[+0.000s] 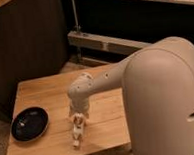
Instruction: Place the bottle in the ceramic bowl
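Note:
The small whitish-cream bottle (76, 134) with brownish marks lies on the wooden table (46, 93) near its front edge, its white cap end pointing toward the front. The shallow glossy black ceramic bowl (29, 123) sits at the table's front left, with a pale speck inside, about a bowl's width left of the bottle. My gripper (78, 118) hangs from the white arm straight over the bottle's rear end, still a few centimetres above it. The gripper is in view below the wrist and does not touch the bottle.
The large white arm and body (162, 97) fill the right side and cover the table's right part. A dark cabinet wall (28, 41) stands behind the table. A metal shelf frame (113, 41) runs along the back right.

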`<state>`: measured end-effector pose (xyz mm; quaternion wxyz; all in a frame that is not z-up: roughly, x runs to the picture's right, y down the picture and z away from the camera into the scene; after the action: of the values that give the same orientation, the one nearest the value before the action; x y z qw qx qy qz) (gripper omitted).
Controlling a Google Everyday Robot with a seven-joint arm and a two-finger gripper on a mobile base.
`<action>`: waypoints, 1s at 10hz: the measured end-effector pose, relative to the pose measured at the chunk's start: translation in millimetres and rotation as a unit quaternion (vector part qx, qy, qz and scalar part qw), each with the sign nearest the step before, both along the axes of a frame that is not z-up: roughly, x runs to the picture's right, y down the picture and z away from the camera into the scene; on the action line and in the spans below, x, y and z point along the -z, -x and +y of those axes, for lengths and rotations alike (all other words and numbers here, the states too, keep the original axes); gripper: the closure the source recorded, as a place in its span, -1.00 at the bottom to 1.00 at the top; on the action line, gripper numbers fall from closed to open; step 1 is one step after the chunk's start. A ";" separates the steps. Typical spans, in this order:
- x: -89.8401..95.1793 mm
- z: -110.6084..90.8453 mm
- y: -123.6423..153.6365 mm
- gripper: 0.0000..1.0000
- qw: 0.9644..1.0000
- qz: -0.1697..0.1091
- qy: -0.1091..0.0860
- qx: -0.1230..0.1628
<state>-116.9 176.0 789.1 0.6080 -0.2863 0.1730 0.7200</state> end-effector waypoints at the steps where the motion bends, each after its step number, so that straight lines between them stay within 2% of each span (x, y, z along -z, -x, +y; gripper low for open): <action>1: -6.2 6.2 1.2 -0.30 1.000 0.001 0.003 0.000; 5: -22.3 21.7 8.3 -0.25 1.000 0.001 0.021 0.010; 8: -21.8 20.0 15.9 0.33 0.999 -0.014 0.038 0.009; 9: -15.1 15.8 15.8 0.52 0.999 -0.020 0.039 -0.001; 10: -6.5 7.6 15.8 0.71 0.999 -0.031 0.036 -0.024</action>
<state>-132.8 183.7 795.6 0.5848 -0.3340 0.1729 0.7188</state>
